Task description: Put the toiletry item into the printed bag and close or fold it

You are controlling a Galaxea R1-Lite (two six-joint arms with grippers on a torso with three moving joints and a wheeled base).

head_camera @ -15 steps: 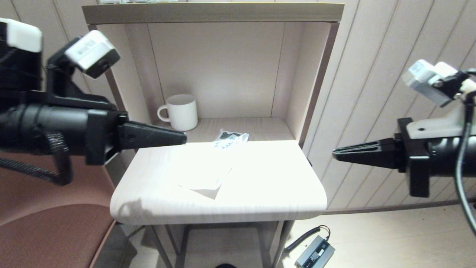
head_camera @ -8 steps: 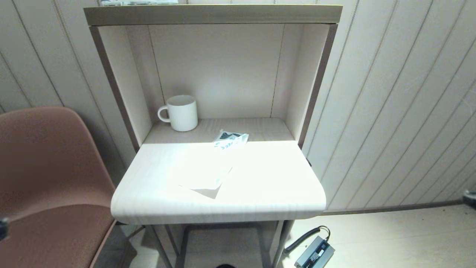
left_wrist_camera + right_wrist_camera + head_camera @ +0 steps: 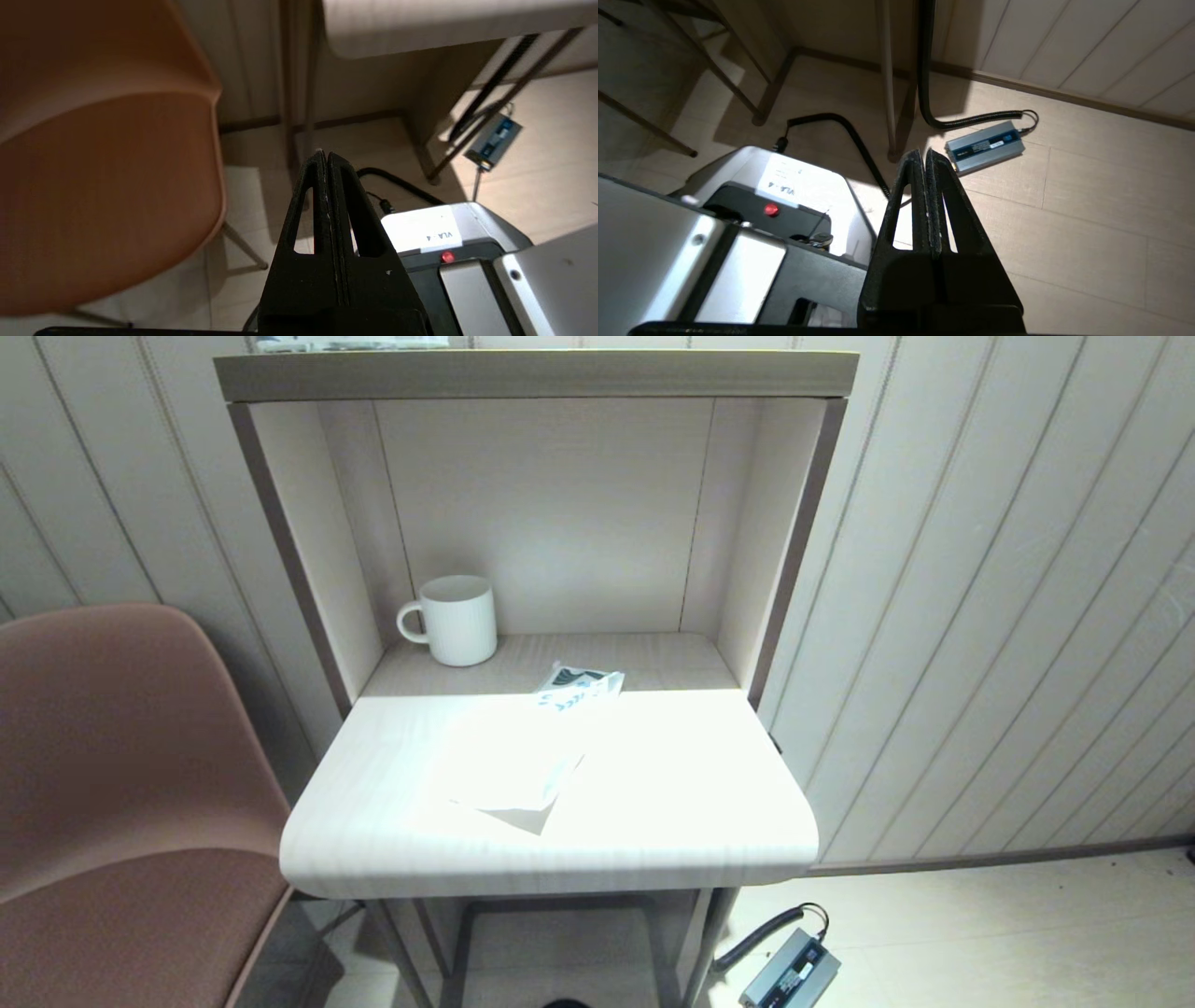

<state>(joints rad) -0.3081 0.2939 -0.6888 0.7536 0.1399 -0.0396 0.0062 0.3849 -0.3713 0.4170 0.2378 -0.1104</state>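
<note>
The printed bag (image 3: 519,758) lies flat on the white table (image 3: 700,803), its teal-printed end (image 3: 576,685) pointing toward the shelf recess. No slim white toiletry tube shows anywhere; it is hidden or out of view. Neither arm appears in the head view. My left gripper (image 3: 324,154) hangs beside the chair, shut and empty, aimed at the floor under the table. My right gripper (image 3: 923,153) is also shut and empty, at about table-top height, aimed at the floor near the table leg.
A white ribbed mug (image 3: 457,619) stands at the back left of the recess. A brown chair (image 3: 121,784) sits left of the table. A grey power brick (image 3: 984,147) with its cable lies on the floor.
Both arms, which hung level at either side of the table a second ago, have dropped out of the head view. The bag and mug have not moved.
</note>
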